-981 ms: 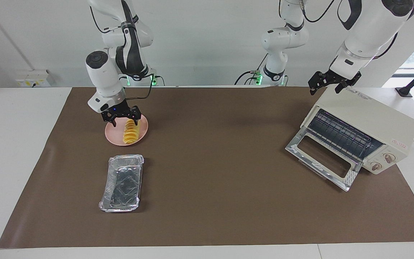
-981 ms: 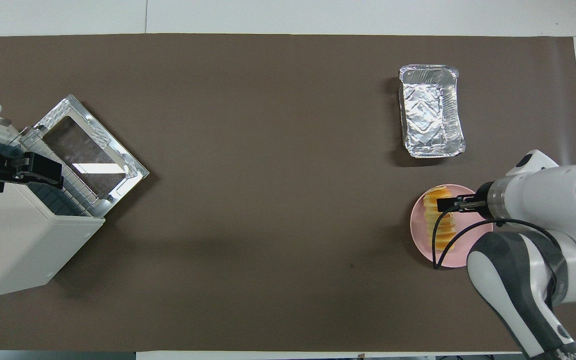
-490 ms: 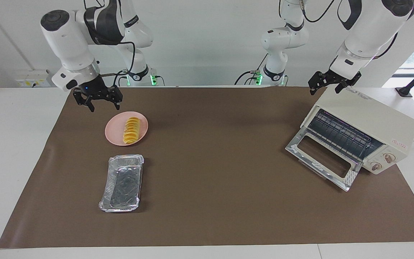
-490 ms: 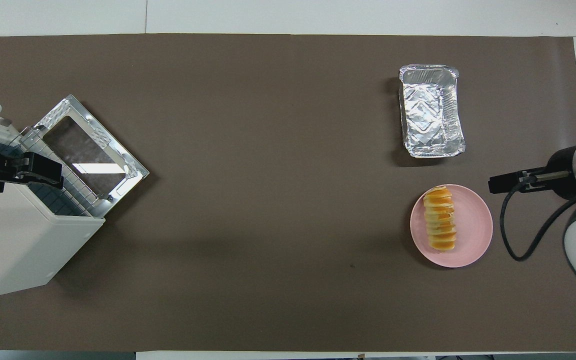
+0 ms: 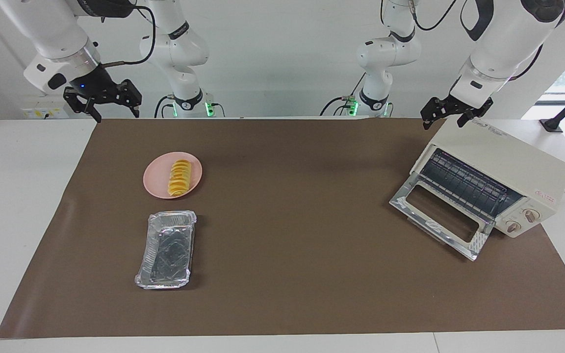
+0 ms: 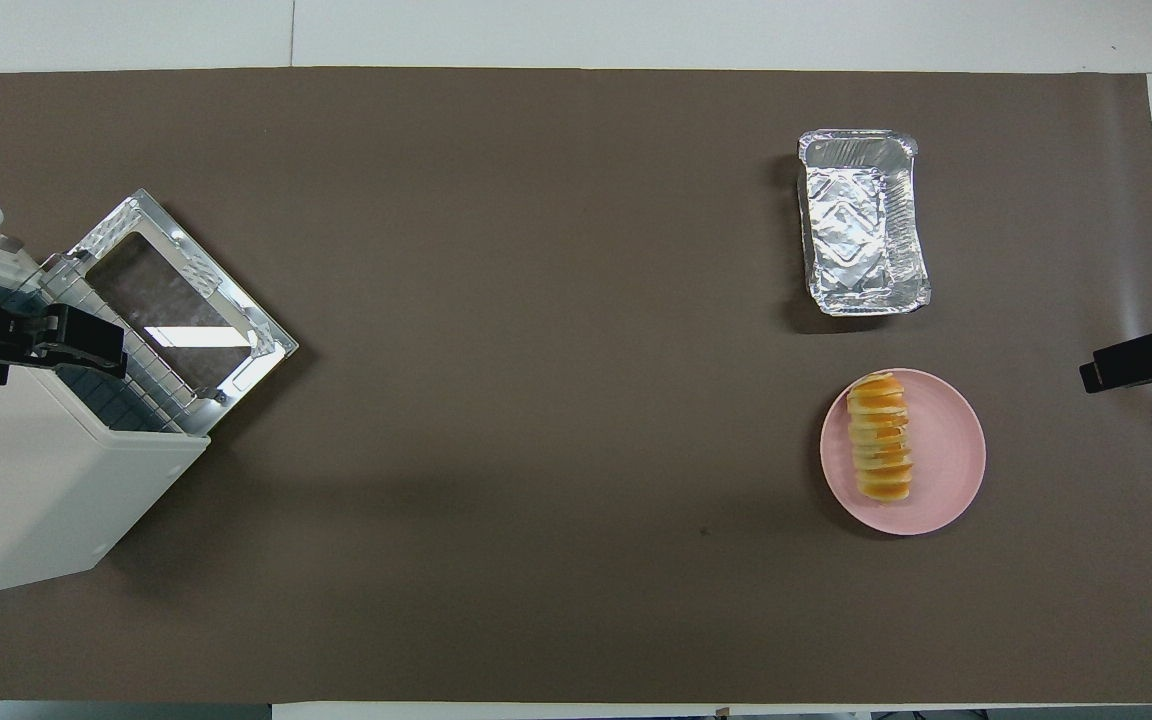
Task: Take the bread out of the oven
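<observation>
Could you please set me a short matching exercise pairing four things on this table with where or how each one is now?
Things:
1. bread
2. oven
3. foil tray
4. right hand

States:
A. door dropped open
B. empty, farther from the robots than the plate
C. lying on the pink plate
D. open, raised over the mat's edge

Pairs: 1-C, 2-A, 3-B, 4-D

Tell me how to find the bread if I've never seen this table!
Start at the big cream oven, then go along the brown mat to the right arm's end. There a pink plate sits nearer the robots than a shiny foil tray. The bread is the ridged golden loaf on that plate; the tray holds nothing.
</observation>
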Action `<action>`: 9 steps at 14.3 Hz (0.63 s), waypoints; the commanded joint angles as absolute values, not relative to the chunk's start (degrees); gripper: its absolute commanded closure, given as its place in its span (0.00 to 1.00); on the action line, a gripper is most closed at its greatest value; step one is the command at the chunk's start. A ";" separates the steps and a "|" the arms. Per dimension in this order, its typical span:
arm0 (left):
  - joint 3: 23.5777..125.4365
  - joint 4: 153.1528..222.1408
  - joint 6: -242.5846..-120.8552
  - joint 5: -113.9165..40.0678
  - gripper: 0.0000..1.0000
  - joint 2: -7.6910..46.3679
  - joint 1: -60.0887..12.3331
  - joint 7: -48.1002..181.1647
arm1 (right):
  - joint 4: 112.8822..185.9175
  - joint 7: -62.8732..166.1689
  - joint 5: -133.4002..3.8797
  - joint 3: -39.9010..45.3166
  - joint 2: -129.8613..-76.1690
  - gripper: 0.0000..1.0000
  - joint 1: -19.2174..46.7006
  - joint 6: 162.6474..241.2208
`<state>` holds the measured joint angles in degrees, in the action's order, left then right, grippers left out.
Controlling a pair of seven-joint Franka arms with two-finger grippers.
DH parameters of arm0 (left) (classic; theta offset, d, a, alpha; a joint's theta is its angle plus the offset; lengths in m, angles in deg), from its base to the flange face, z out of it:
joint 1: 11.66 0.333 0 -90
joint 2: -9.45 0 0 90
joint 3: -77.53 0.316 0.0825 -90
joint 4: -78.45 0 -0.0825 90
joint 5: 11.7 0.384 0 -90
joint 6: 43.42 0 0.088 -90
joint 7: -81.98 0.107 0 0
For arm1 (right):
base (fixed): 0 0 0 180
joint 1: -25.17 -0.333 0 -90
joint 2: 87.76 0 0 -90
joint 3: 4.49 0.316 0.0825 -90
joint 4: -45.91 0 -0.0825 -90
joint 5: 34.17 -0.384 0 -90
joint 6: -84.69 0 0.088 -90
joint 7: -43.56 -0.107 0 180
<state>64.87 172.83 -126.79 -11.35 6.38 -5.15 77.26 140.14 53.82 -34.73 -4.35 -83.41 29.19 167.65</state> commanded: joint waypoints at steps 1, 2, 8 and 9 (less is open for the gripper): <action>64.26 174.60 -127.62 -11.61 0.00 4.62 -4.01 77.67 | 140.38 54.99 -32.85 -3.79 -84.51 0.00 29.65 169.22; 64.26 174.60 -127.62 -11.61 0.00 4.62 -4.01 77.67 | 141.18 54.99 -32.85 -3.79 -84.34 0.00 29.74 170.11; 64.26 174.60 -127.62 -11.61 0.00 4.62 -4.01 77.67 | 144.09 54.55 -32.85 -3.79 -83.89 0.00 29.82 174.34; 64.26 174.60 -127.62 -11.61 0.00 4.62 -4.01 77.67 | 144.17 54.55 -32.85 -3.79 -83.89 0.00 29.82 174.34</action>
<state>64.87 172.83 -126.79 -11.35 6.38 -5.15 77.26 142.94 53.82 -33.63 -4.26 -84.82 29.19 173.44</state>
